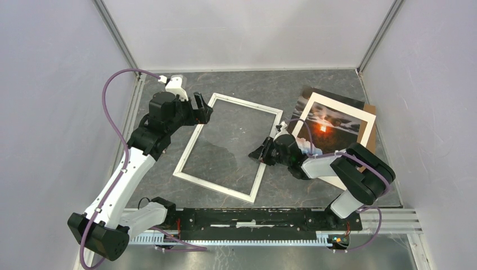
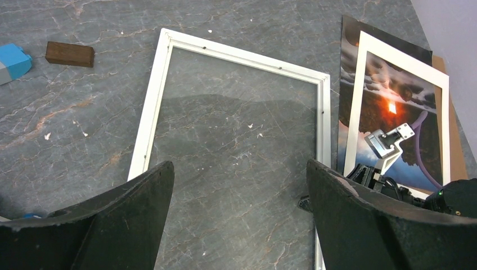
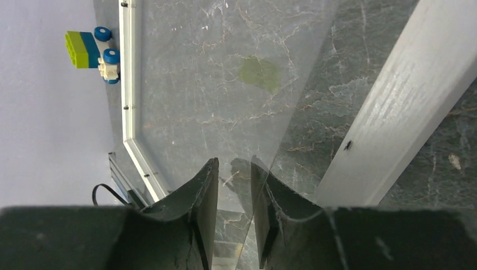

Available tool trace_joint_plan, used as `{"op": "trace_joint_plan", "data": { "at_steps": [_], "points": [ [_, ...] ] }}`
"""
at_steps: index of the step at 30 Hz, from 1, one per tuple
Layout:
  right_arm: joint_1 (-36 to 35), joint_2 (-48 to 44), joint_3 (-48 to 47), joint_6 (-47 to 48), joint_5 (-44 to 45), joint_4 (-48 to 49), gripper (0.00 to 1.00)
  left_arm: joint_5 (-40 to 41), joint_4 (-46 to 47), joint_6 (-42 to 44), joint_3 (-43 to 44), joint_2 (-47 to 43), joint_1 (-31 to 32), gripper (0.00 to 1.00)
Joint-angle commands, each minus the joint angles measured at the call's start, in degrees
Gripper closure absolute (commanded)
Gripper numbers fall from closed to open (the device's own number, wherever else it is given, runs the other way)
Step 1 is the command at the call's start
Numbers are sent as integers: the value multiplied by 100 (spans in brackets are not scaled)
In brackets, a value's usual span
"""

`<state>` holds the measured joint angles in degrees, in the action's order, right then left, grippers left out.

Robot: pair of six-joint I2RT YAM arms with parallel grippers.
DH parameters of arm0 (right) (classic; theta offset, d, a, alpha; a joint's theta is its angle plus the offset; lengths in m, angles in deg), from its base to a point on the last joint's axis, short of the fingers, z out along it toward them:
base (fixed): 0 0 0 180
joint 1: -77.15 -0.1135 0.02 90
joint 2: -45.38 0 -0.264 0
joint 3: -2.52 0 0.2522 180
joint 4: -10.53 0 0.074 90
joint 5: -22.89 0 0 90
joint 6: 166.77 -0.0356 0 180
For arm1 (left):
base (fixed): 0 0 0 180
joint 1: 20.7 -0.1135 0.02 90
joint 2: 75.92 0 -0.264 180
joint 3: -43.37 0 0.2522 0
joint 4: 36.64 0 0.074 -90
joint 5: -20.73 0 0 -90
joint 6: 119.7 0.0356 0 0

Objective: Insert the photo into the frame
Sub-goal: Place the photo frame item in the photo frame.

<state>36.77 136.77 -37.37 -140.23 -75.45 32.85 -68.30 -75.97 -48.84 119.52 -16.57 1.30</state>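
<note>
The white frame (image 1: 191,147) lies flat mid-table, tilted, with a clear pane (image 3: 225,84) over its opening. The photo (image 1: 332,118), white-bordered with an orange glow, lies to its right on a dark print and a brown board; its near end is hidden under my right arm. My right gripper (image 1: 260,153) sits low at the frame's right rail (image 3: 388,112). Its fingers (image 3: 233,163) stand a narrow gap apart, and the pane's edge runs between them. My left gripper (image 1: 199,108) hovers at the frame's far left corner, wide open (image 2: 239,166) over the frame (image 2: 151,107), with the photo (image 2: 402,107) beyond.
A brown backing board (image 2: 453,129) and a dark print (image 2: 350,67) lie under the photo by the right wall. A small wooden block (image 2: 70,53) and a blue block (image 2: 12,62) sit left of the frame. A toy brick car (image 3: 93,49) is near the left wall.
</note>
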Motion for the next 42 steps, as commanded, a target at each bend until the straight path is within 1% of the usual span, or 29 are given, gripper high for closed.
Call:
{"op": "trace_joint_plan", "data": {
  "at_steps": [1,11,13,16,21,26,27,29,31,34,40,42],
  "points": [
    [-22,-260,-450,415,146,-717,63,-71,266,226,-8,-28,19,7],
    [-141,-501,-1005,766,440,-2110,31,-71,271,226,-16,-79,18,7],
    [-163,-579,-1043,815,484,-2293,26,-71,271,226,-16,-94,20,7],
    [-170,-714,-1065,917,547,-2534,21,-71,283,234,-20,-111,18,7],
    [-169,-979,-1078,1117,650,-2964,18,-62,273,243,-25,-133,16,8],
    [-172,-1453,-1035,1417,799,-3479,17,-36,273,252,-25,-162,16,8],
    [-168,-1565,-1049,1557,955,-3580,17,-36,272,260,-25,-175,17,7],
    [-157,-1774,-1160,1976,1182,-3981,16,-23,271,262,-25,-182,23,7],
    [-160,-1993,-1330,2535,1649,-4447,16,-12,278,270,-30,-196,16,7],
    [-153,-2265,-1556,3344,2055,-4824,16,-26,271,270,-25,-212,18,7],
    [-113,-2607,-1989,4596,3025,-5429,13,-71,318,246,-47,-168,17,7],
    [2,-2620,-2059,4927,3524,-5662,10,-350,382,190,-90,-118,16,6]
  ]
}}
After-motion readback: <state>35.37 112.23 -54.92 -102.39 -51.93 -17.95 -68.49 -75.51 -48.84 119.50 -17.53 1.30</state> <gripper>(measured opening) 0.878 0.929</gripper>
